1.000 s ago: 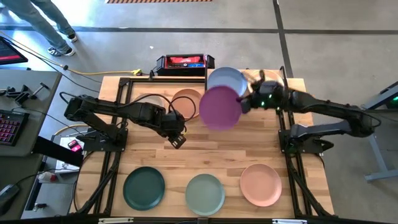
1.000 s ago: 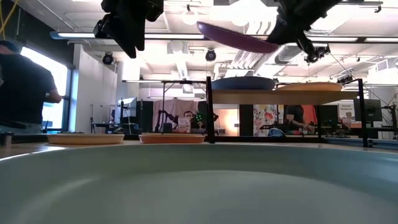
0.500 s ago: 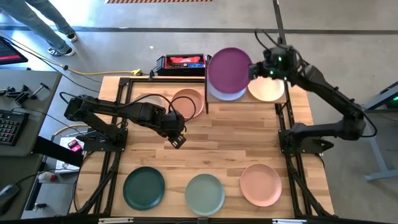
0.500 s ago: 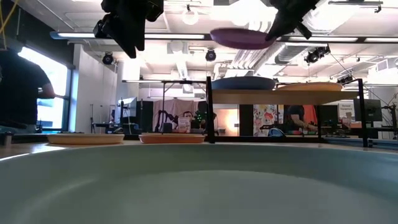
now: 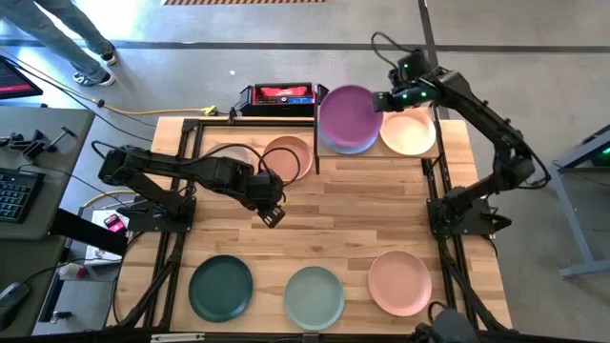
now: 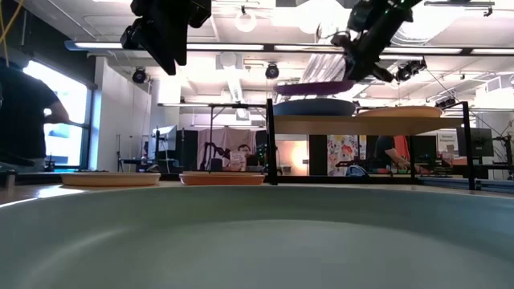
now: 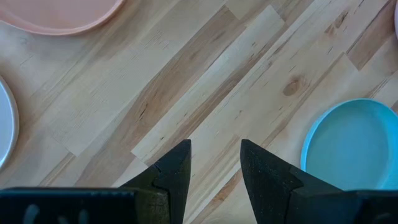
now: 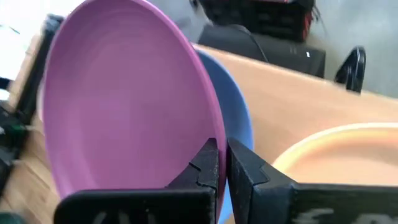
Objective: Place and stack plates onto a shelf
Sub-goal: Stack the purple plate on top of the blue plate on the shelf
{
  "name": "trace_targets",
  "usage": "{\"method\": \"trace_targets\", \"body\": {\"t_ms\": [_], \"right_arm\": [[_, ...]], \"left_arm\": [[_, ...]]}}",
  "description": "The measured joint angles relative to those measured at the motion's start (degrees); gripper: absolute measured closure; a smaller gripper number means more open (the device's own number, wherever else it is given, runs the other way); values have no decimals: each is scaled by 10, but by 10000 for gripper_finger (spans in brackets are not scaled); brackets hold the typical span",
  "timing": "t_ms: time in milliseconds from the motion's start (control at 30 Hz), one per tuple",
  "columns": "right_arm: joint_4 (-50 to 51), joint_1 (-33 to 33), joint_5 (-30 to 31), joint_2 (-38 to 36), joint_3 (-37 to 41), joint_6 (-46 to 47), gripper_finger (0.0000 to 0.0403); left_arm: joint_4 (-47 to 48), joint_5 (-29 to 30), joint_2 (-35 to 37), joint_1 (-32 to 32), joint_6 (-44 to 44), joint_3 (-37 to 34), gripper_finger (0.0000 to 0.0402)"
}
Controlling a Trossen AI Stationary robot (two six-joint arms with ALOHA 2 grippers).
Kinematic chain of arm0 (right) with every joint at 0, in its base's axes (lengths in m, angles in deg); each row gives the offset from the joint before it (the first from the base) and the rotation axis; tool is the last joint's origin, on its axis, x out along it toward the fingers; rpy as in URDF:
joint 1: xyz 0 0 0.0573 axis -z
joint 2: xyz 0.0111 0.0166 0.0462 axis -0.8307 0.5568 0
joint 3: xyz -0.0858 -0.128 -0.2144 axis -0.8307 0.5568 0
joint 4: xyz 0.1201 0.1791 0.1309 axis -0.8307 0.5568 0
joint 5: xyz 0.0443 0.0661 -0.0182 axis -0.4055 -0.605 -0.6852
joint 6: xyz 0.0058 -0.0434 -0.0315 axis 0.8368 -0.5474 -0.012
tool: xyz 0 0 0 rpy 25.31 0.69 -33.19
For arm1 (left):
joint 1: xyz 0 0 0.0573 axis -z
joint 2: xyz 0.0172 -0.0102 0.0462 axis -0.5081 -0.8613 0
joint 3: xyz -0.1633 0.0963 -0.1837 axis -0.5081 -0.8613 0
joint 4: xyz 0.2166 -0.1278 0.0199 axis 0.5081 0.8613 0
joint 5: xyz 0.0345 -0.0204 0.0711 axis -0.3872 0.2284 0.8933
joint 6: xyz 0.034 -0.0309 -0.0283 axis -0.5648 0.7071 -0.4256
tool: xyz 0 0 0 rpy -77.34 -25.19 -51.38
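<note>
My right gripper (image 5: 383, 100) is over the shelf (image 6: 353, 124) at the table's far right, shut on a purple plate (image 5: 348, 116). That plate hovers just above a blue plate (image 6: 313, 106) resting flat on the shelf, beside an orange-tan plate (image 5: 410, 131). In the right wrist view the purple plate (image 8: 124, 106) covers most of the blue plate (image 8: 235, 118). My left gripper (image 5: 272, 213) waits open above the table's middle, touching nothing; in its wrist view the left gripper (image 7: 214, 163) shows only bare wood between its fingers. My right gripper pinches the purple plate by its rim (image 8: 219, 158) on the side toward the table's right, one finger on the upper face and one behind the rim. The fingers come from the right, slanting down. The plate is lifted clear, slightly tilted with its held side higher (image 6: 317, 87).
On the table lie a cream plate (image 5: 225, 156) and a salmon plate (image 5: 288, 157) at the far left, and a dark green plate (image 5: 221, 289), a sage plate (image 5: 315, 295) and a pale pink plate (image 5: 400, 282) along the near edge. A black post (image 5: 316, 143) marks the shelf's left side.
My right gripper has carried the purple plate from over the table's middle toward the far edge, then over the blue plate on the shelf. The plate has gone from steeply tilted to nearly level. The gripper stays shut on it.
</note>
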Motion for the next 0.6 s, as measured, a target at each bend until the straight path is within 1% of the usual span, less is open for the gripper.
{"method": "trace_targets", "body": {"t_ms": [167, 600], "right_arm": [[10, -5, 14, 19, 0, -11, 403], [8, -5, 33, 29, 0, -12, 403]], "left_arm": [[0, 0, 0, 0, 0, 0, 273], [0, 0, 0, 0, 0, 0, 273]]}}
